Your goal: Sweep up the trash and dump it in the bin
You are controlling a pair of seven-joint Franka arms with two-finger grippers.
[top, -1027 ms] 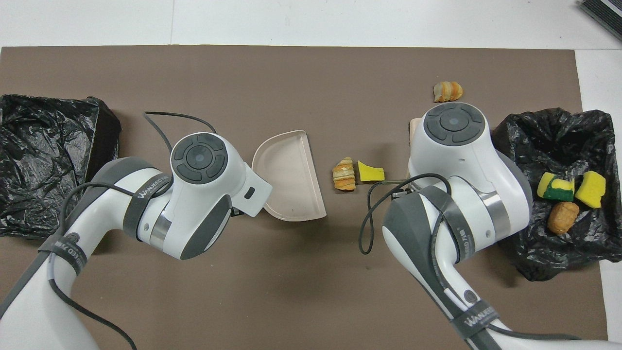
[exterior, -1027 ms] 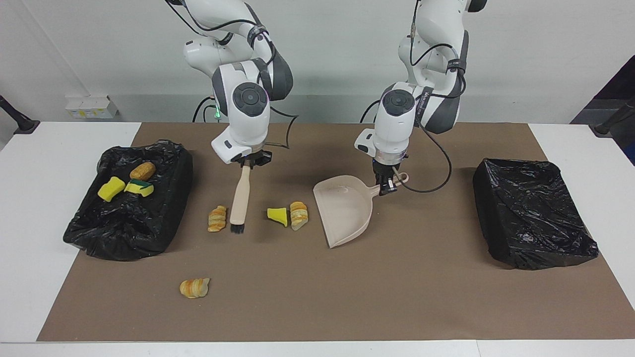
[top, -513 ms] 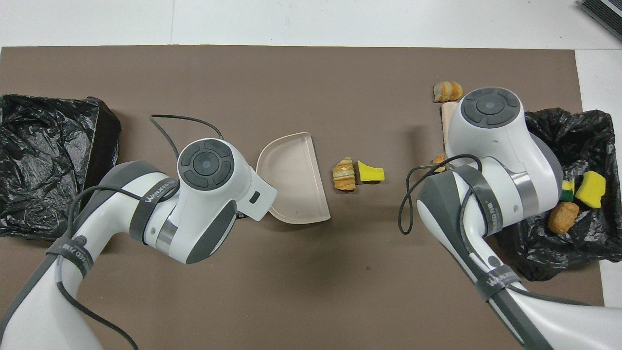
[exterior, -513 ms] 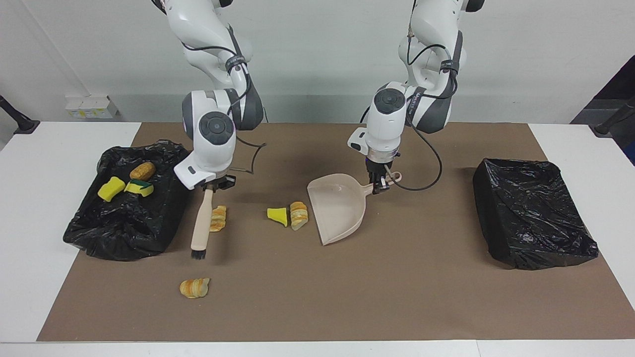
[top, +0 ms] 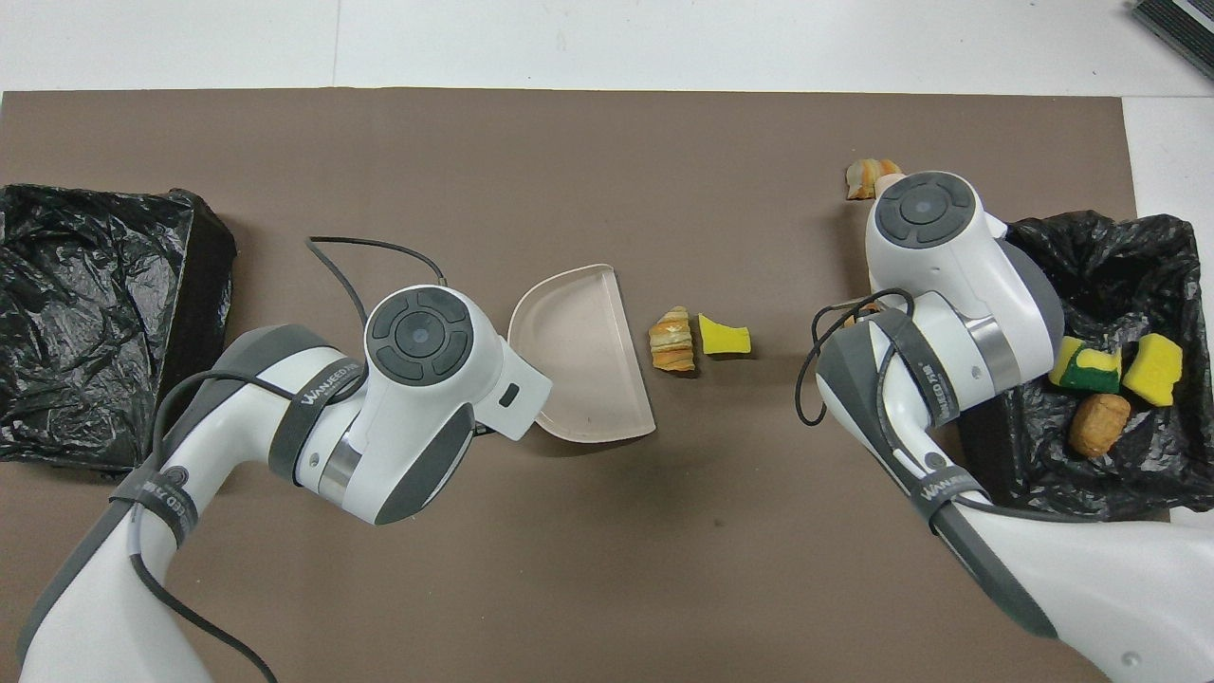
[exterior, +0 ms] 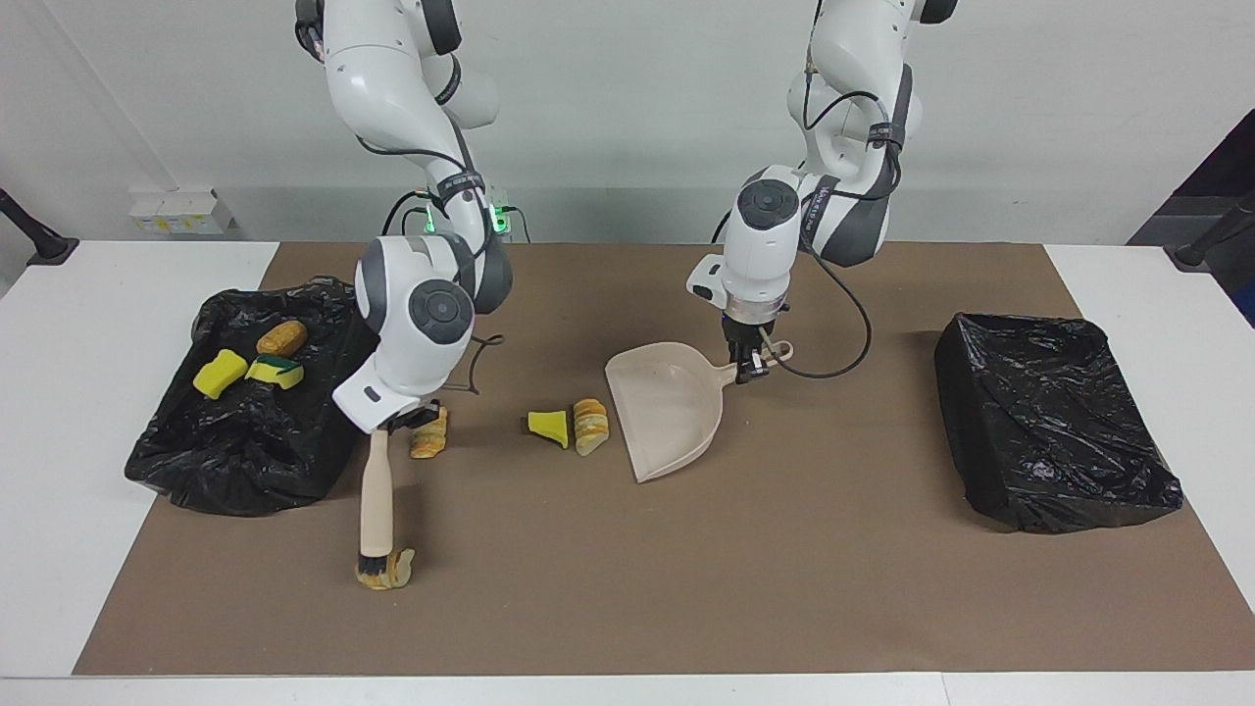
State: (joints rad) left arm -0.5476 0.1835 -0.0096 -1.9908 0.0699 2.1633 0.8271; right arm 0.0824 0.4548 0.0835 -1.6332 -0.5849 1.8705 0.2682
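Right end effector [exterior: 404, 422], clamped on the brush [exterior: 376, 510], just swung out so the bristles touch the farthest bread slice [exterior: 392, 573]. Left end effector [exterior: 753, 371] grips the dustpan [exterior: 667, 412], now nudged beside the sponge chunk [exterior: 549, 427] and bread lump [exterior: 590, 426]. Three bits sit in the bin [exterior: 245, 461], so sweeping's next.

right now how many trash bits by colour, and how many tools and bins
Yellow sponge bits: 3, two in the bin with trash, one near the dustpan
Tan-orange bread bits: 4, one in that bin, three on the mat
Tools: 2, dustpan and brush
Bins: 2, the other bin shows no trash
Total: 11
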